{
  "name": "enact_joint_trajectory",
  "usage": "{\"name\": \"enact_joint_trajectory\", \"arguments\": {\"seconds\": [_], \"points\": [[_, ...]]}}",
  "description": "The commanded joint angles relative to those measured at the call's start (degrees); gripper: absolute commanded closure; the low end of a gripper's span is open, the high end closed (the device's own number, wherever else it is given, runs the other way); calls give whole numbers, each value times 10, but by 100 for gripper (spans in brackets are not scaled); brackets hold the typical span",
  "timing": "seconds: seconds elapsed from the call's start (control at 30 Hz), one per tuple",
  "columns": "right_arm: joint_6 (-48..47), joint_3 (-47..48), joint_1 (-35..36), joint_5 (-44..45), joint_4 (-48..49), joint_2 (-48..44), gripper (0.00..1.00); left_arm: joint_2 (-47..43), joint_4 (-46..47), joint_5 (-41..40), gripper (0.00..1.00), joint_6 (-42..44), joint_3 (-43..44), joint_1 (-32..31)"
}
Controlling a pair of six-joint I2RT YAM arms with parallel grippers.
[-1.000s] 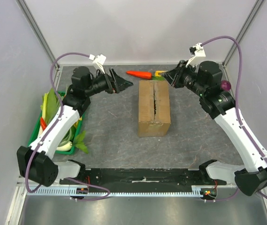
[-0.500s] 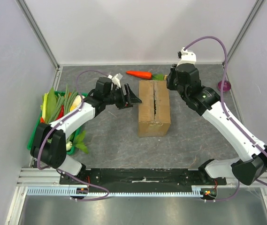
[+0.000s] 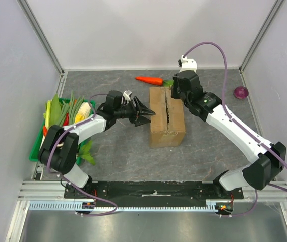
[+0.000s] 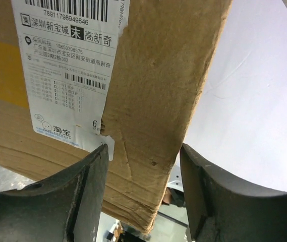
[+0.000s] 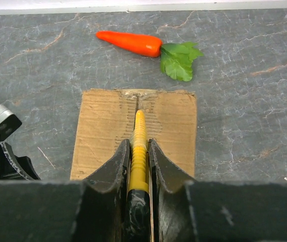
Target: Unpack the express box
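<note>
The express box (image 3: 167, 117) lies mid-table, brown cardboard, its top flaps closed along a centre seam. Its white-and-blue label (image 4: 67, 75) faces the left wrist camera. My left gripper (image 3: 151, 113) is open at the box's left side, and the box's upper edge (image 4: 148, 91) sits just ahead between its spread fingers (image 4: 90, 181). My right gripper (image 3: 172, 91) is over the far end of the box (image 5: 108, 126). It is shut on a yellow ribbed tool with a black handle (image 5: 139, 136), whose tip points along the seam.
An orange carrot (image 3: 150, 79) with green leaves lies just beyond the box and also shows in the right wrist view (image 5: 130, 43). A green tray (image 3: 35, 146) of vegetables stands at the left edge. A purple onion (image 3: 241, 92) lies at the far right.
My left gripper has swung right and reached the box's left side. My right gripper has moved down over the far end of the box, tool in hand.
</note>
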Motion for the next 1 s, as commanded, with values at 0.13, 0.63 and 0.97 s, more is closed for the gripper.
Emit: {"name": "enact_joint_trajectory", "arguments": {"seconds": [0.13, 0.63, 0.97], "points": [[-22, 10, 5, 2, 45, 7, 100, 37, -56, -2, 34, 79, 79, 6], [-22, -14, 11, 40, 77, 32, 100, 101, -200, -180, 17, 290, 271, 11], [-20, -15, 12, 42, 92, 60, 100, 163, -263, -219, 26, 315, 345, 15]]}}
